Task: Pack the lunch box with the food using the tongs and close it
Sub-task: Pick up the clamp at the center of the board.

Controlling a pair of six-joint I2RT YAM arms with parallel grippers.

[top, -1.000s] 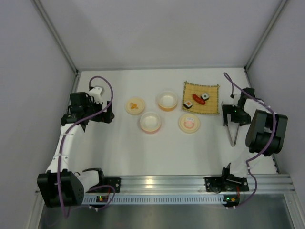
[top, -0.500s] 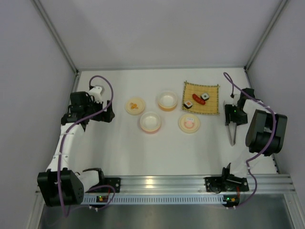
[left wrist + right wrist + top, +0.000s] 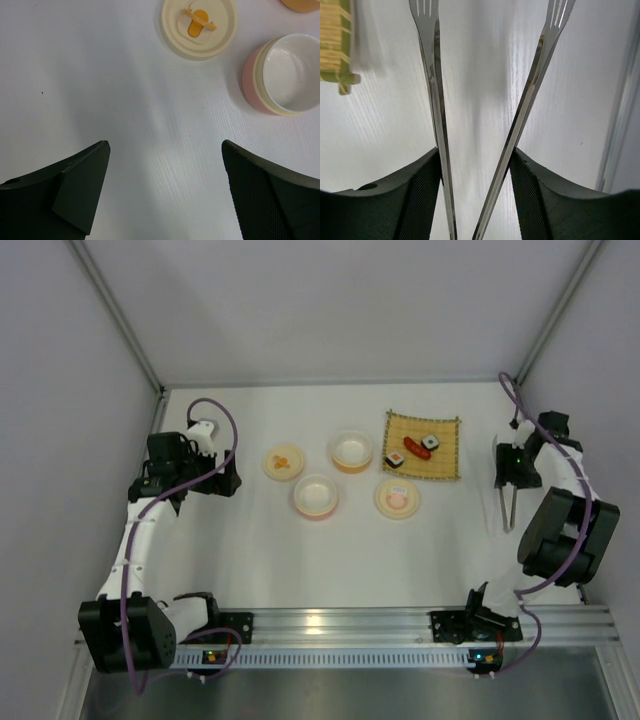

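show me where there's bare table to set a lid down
Free: the wide near strip between the pink-rimmed bowl and the rail; also the back strip behind the bamboo mat. Crowded: the middle, from the orange-print lid to the mat.

One bamboo mat (image 3: 448, 465) carries one red sausage (image 3: 417, 448) and two sushi rolls (image 3: 430, 442) (image 3: 395, 459). Left of the mat are two bowls, an orange-rimmed bowl (image 3: 351, 450) and a pink-rimmed bowl (image 3: 315, 495). There are two lids, an orange-print lid (image 3: 283, 462) further left and a pink-print lid (image 3: 397, 498) by the mat's near left corner. Right of the mat is one pair of tongs (image 3: 508, 508).
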